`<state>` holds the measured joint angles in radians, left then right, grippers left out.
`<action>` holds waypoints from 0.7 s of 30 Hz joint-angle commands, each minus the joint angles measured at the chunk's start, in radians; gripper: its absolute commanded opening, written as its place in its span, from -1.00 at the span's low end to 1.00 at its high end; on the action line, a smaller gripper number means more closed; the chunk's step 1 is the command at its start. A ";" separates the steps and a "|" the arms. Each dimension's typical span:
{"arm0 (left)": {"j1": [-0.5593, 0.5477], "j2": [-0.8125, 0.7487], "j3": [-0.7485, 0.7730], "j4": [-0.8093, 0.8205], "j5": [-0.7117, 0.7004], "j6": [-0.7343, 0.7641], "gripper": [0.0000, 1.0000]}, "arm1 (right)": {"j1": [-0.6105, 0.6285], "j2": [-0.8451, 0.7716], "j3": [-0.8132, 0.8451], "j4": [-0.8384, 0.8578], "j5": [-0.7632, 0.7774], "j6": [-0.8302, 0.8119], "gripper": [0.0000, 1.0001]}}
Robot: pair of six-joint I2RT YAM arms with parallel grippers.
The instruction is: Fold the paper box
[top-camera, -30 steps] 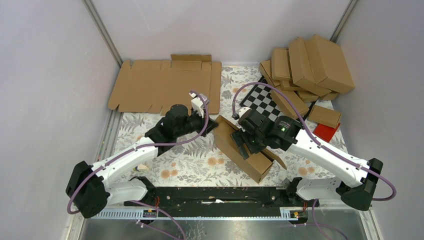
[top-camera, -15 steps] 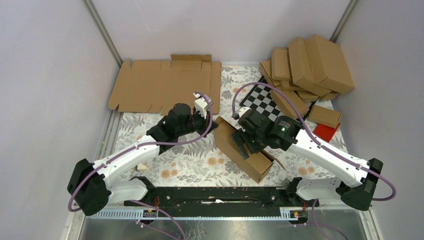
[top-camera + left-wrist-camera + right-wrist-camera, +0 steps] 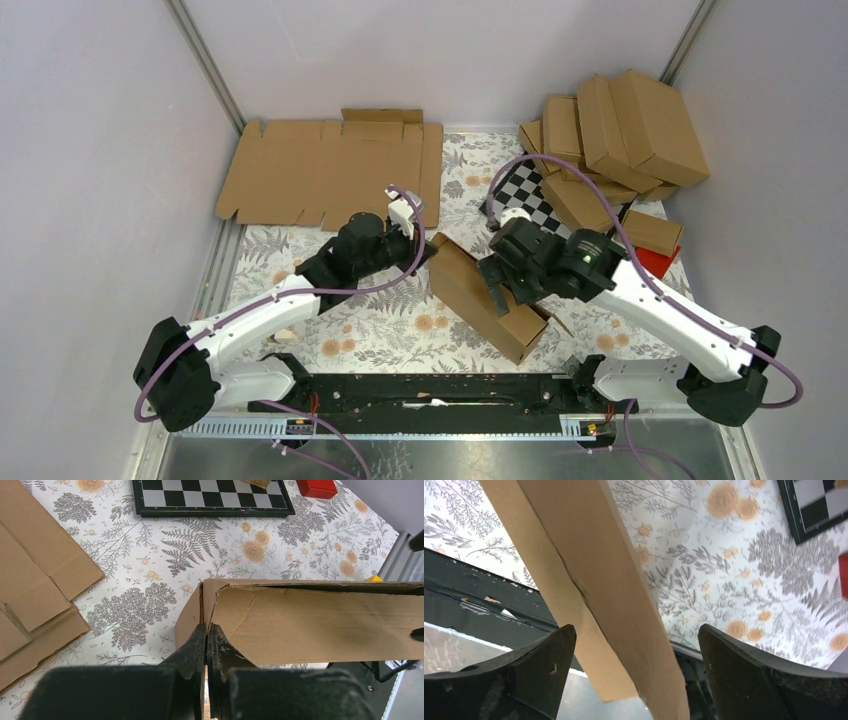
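The paper box (image 3: 470, 290) is a partly folded brown carton lying at an angle mid-table. My left gripper (image 3: 425, 248) is shut on a thin wall edge at the box's far-left corner. In the left wrist view its fingers (image 3: 206, 630) pinch that edge where the corner (image 3: 202, 600) meets a long side panel (image 3: 320, 620). My right gripper (image 3: 497, 290) hovers over the box's right part, open. In the right wrist view a box wall (image 3: 594, 580) runs between its widely spread fingers (image 3: 635, 628) and touches neither.
A flat cardboard sheet (image 3: 330, 170) lies at the back left. Several folded boxes (image 3: 620, 130) are stacked at the back right, beside a checkered board (image 3: 530, 200) and a red block (image 3: 655, 263). A black rail (image 3: 430, 388) runs along the near edge.
My right gripper has opened wider and drawn back slightly to the right off the box. The left gripper stays clamped at the corner.
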<state>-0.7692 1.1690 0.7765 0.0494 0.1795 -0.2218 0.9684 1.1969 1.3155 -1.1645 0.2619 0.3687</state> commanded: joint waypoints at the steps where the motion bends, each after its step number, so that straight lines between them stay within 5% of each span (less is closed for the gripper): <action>1: -0.015 -0.009 -0.047 -0.081 -0.079 -0.027 -1.00 | 0.000 -0.083 0.048 -0.163 0.098 0.179 0.99; 12: -0.028 -0.019 -0.038 -0.107 -0.096 -0.024 -1.00 | 0.000 -0.277 -0.101 -0.263 0.139 0.418 0.79; 21: -0.047 -0.020 -0.004 -0.143 -0.118 -0.029 -1.00 | 0.000 -0.259 -0.085 -0.173 0.109 0.474 -0.03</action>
<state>-0.8028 1.1397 0.7593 0.0414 0.0994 -0.2440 0.9676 0.9195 1.2068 -1.3746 0.3573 0.7773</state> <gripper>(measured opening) 0.014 0.537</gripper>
